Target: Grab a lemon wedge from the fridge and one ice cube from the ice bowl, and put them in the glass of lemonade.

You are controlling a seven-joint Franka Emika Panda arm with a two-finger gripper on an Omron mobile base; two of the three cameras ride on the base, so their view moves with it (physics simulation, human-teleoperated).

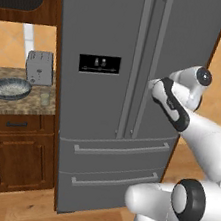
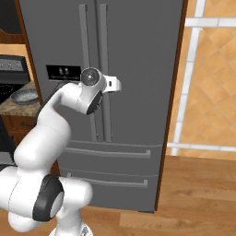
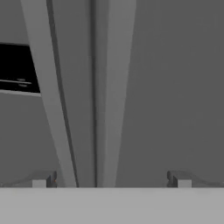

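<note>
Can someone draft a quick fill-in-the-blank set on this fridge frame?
1. Both doors of the fridge are ____.
2. The gripper has its jaws ____, facing the door handles.
3. The ice bowl sits in front of the ____.

Missing words: closed; open; toaster

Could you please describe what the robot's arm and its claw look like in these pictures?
The arm is made of glossy white, rounded segments with dark grey to black bands and round caps at the joints. No loose cables are visible. The claw shows two small dark grey finger tips with lighter squared ends.
</note>
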